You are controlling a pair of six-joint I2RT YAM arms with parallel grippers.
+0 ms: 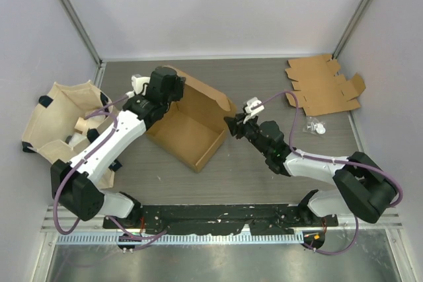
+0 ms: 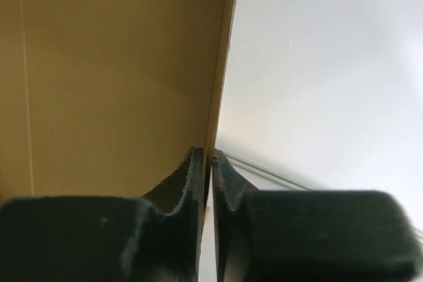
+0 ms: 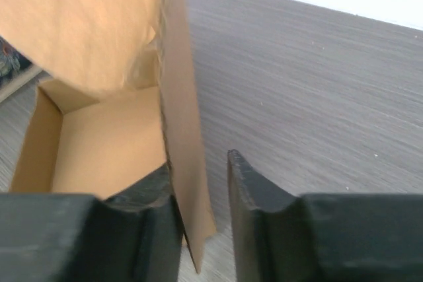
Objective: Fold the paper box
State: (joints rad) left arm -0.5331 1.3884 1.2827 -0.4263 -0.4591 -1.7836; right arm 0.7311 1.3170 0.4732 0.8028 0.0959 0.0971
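Note:
The paper box, brown cardboard with an open top, sits mid-table with its lid panel standing up at the back. My left gripper is at the box's back-left corner. In the left wrist view the left gripper is shut on the thin edge of a box wall. My right gripper is at the box's right corner. In the right wrist view the right gripper straddles an upright wall. One of its fingers lies against the cardboard and the other stands apart from it, so it is open.
A stack of flat cardboard blanks lies at the back right. A small clear object rests just in front of them. An open beige cloth bag with items inside sits at the left edge. Enclosure walls stand on three sides.

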